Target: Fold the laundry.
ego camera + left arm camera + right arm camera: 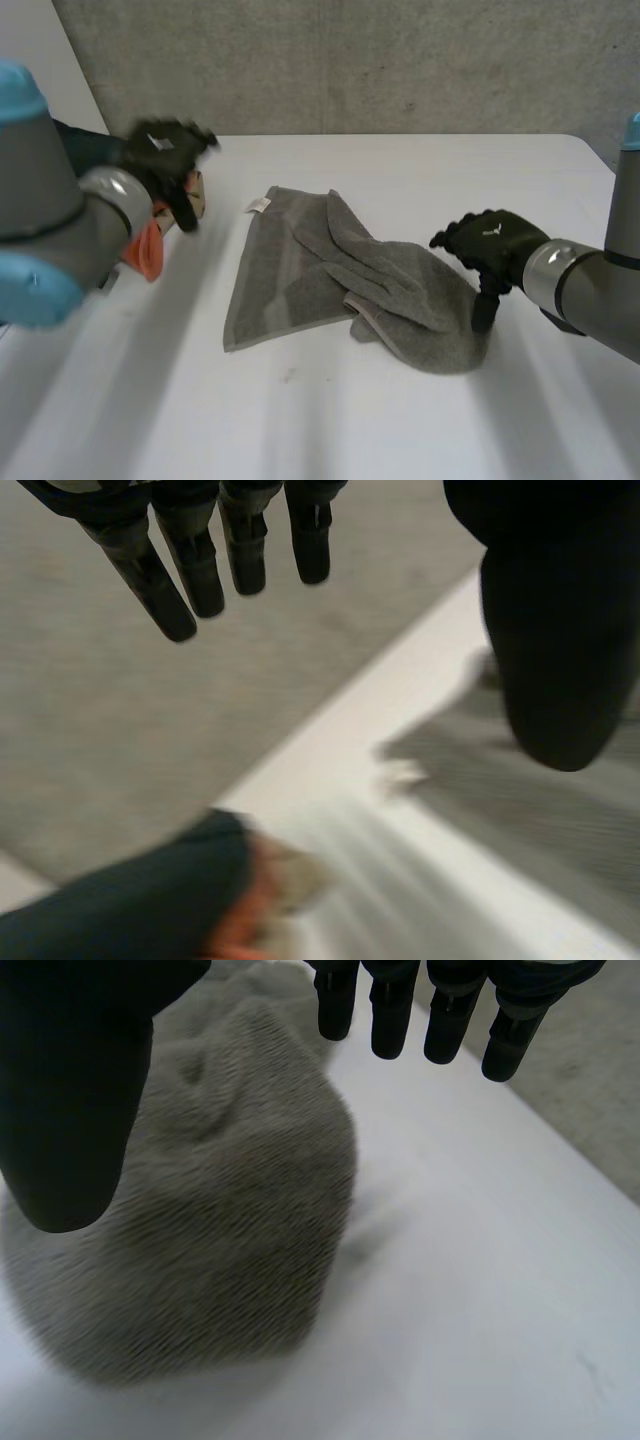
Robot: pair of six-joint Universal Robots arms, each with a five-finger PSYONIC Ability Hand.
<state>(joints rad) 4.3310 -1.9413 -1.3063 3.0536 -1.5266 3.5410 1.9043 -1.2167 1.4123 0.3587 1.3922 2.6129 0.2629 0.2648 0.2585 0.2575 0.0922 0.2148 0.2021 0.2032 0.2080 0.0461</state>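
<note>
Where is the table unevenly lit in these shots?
Head view: bright and dim bands fan across the table in front of the towel. Left wrist view: similar streaks beside the towel. Right wrist view: even light, soft shadow along the towel's edge.

Black fingers (393, 1010) — grey, blue-capped arms (590, 285)

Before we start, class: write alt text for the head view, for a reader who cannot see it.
A rumpled grey towel lies on a white table; the right robot hand, open, is at its right end. The left robot hand hovers open left of the towel, by a dark cloth and an orange and tan item.
</note>
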